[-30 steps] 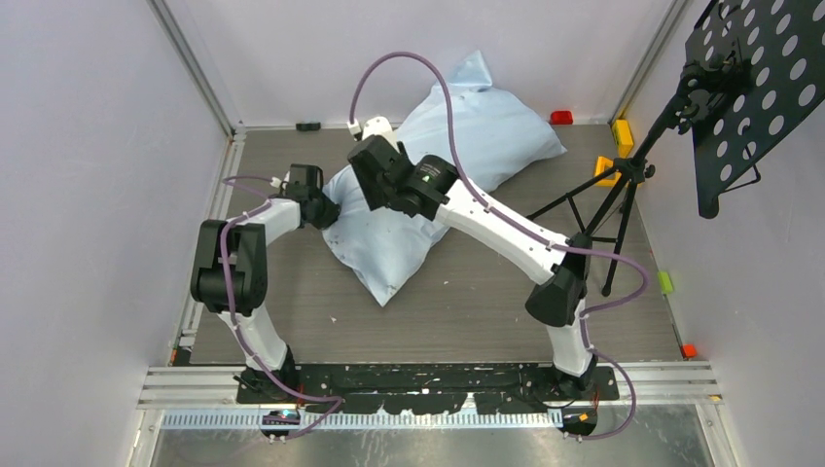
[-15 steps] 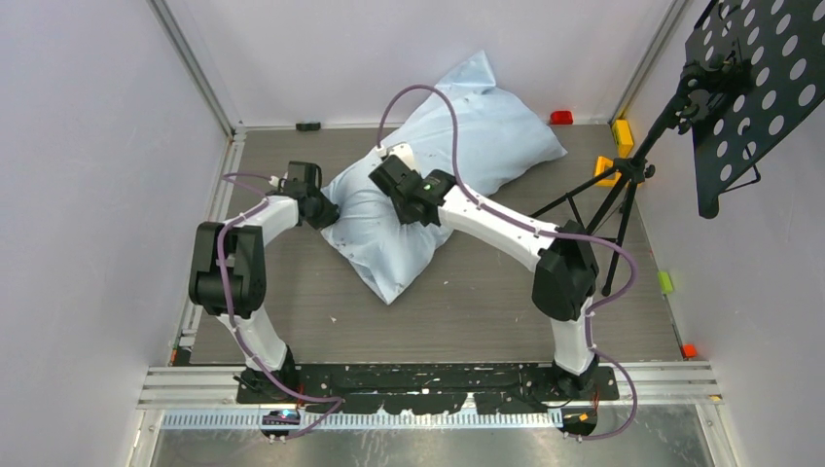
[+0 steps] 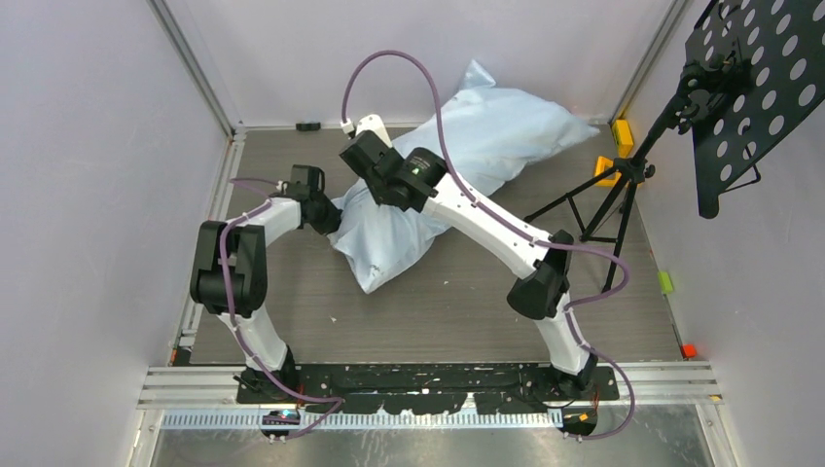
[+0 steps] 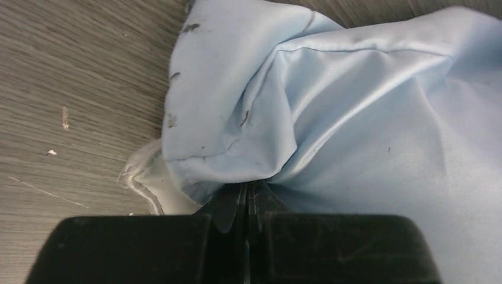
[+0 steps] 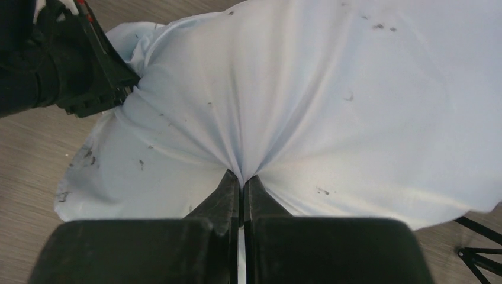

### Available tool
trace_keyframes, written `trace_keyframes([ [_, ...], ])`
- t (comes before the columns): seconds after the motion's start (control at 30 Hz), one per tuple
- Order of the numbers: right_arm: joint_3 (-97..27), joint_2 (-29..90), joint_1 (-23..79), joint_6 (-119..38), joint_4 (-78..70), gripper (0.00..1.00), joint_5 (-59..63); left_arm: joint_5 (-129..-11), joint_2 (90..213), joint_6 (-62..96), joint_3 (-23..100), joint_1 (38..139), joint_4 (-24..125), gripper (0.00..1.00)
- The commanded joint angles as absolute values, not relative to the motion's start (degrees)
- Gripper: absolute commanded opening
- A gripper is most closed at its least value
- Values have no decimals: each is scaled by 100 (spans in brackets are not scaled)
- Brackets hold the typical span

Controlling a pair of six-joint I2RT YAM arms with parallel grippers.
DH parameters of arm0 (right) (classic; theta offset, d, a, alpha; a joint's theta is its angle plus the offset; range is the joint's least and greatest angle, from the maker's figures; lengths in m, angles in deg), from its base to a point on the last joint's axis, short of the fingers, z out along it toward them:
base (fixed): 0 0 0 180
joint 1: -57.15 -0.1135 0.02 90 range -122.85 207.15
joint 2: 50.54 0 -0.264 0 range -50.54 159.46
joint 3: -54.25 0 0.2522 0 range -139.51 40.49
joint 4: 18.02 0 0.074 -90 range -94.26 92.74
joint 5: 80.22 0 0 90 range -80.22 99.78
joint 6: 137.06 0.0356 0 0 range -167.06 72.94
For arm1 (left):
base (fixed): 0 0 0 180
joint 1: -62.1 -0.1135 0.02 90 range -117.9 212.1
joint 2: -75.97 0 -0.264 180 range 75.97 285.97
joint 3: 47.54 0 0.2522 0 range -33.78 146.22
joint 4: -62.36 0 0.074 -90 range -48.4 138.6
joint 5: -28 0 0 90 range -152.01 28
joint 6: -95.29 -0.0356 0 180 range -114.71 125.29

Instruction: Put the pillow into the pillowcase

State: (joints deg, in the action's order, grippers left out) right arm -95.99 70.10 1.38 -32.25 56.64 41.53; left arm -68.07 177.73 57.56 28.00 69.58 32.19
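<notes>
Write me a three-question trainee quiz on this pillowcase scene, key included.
1. True or false: the left gripper and the right gripper are both shut on the pillowcase.
2. In the top view, the black tripod stand is: A) right of the pillowcase; B) left of it; C) lying on it.
3. Fill in: in the right wrist view, the black thing pinching the cloth at upper left is the ____ gripper.
Key: 1 true; 2 A; 3 left.
</notes>
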Motion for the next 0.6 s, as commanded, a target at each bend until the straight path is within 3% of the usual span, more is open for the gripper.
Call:
trace_keyframes([
  [0.0, -9110, 6451, 300, -3104, 5104, 0, 4463, -6487, 17805, 5568, 2733, 6915, 2609, 0],
  [0.3, -5940, 5694, 1127, -2637, 4448, 0, 3762, -6462, 16401, 5006, 3933, 5665, 1486, 0],
  [0.5, -6141, 5417, 880, -2638, 4580, 0, 3200, -7338, 16800, 5084, 4011, 5462, 1540, 0],
  [0.57, -6594, 5543, 596, -2765, 4794, 8, 3405, -7421, 16738, 5191, 3736, 5462, 1782, 0],
])
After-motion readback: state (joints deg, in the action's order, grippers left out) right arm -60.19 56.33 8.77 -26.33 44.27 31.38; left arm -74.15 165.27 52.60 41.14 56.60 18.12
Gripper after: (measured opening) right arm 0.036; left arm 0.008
